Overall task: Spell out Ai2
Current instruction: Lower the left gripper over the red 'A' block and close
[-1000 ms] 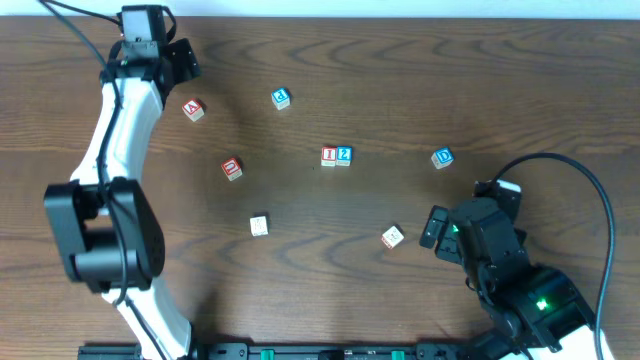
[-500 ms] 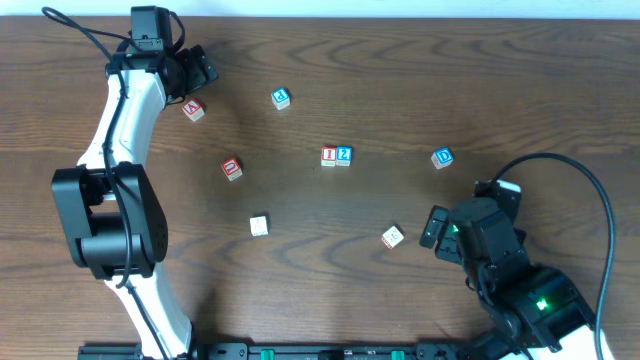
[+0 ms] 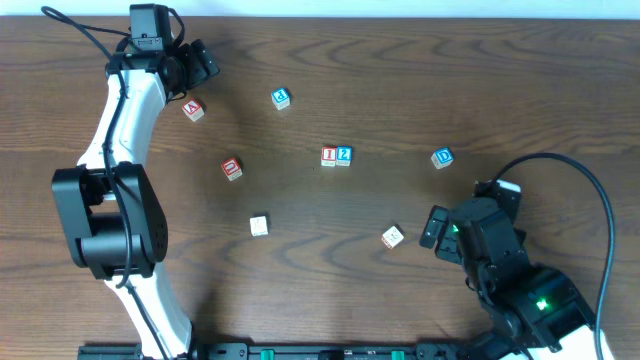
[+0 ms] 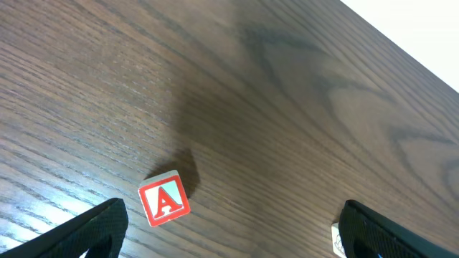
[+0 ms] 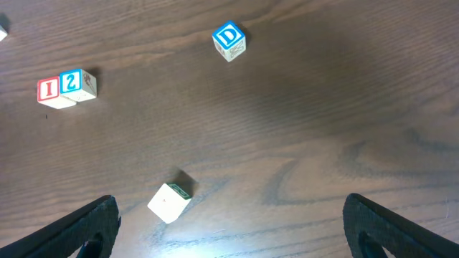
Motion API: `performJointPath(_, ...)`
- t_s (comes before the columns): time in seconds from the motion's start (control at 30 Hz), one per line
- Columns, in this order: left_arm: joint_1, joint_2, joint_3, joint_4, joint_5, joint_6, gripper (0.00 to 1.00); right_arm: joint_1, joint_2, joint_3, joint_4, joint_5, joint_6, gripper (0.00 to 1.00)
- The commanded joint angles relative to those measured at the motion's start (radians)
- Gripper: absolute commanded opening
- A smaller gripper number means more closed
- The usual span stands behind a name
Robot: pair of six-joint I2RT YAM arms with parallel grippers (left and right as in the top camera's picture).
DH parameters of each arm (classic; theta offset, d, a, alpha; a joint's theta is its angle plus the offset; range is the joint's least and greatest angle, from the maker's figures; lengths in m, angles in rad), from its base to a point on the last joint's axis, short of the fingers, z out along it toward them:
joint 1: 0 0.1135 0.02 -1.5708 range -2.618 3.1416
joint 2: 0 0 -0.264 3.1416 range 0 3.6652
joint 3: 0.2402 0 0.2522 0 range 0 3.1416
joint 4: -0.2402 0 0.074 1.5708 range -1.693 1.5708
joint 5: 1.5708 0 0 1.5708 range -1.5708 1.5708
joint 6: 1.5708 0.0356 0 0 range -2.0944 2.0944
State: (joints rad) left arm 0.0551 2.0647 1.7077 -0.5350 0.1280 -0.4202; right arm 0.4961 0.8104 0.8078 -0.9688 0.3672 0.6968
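Note:
The red "A" block [image 3: 193, 110] lies at the far left of the table; in the left wrist view [image 4: 165, 201] it sits just inside my left finger. My left gripper [image 3: 196, 64] is open and empty, hovering just beyond the A block. A red "I" block [image 3: 328, 156] and a blue "2" block [image 3: 344, 155] stand touching side by side mid-table, also in the right wrist view [image 5: 49, 89] [image 5: 73, 82]. My right gripper [image 3: 434, 228] is open and empty at the near right, beside a white block [image 3: 392, 237] [image 5: 169, 201].
A blue "D" block [image 3: 442, 158] [image 5: 229, 39] lies right of centre. A blue block [image 3: 281, 98] lies at the back, a red block [image 3: 232, 169] left of centre, and a pale block [image 3: 259, 226] nearer the front. A black cable [image 3: 590, 190] loops at the right.
My left gripper has swung slightly right, staying just beyond the A block. The right arm and all blocks have stayed still.

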Motion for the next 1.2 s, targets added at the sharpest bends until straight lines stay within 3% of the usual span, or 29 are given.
performJointPath(0.0, -0.003, 0.002, 0.024, -0.007, 0.002, -0.006, 0.95, 0.008, -0.004, -0.005, 0.0, 0.01, 0.013, 0.99)
performJointPath(0.1, -0.003, 0.002, 0.024, -0.031, -0.026, -0.019, 0.95, 0.008, -0.004, -0.005, 0.0, 0.01, 0.013, 0.99)
performJointPath(0.27, -0.003, 0.003, 0.024, -0.108, -0.146, -0.216, 0.96, 0.008, -0.004, -0.005, 0.0, 0.01, 0.013, 0.99)
performJointPath(0.47, -0.003, 0.018, 0.023, -0.148, -0.173, -0.299, 1.0, 0.008, -0.004, -0.005, 0.0, 0.01, 0.013, 0.99)
performJointPath(0.7, -0.004, 0.101, 0.023, -0.174, -0.125, -0.321, 0.9, 0.008, -0.004, -0.005, 0.0, 0.01, 0.013, 0.99)
performJointPath(1.17, 0.003, 0.134, 0.023, -0.149, -0.141, -0.336, 0.85, 0.008, -0.004, -0.005, 0.0, 0.01, 0.013, 0.99)
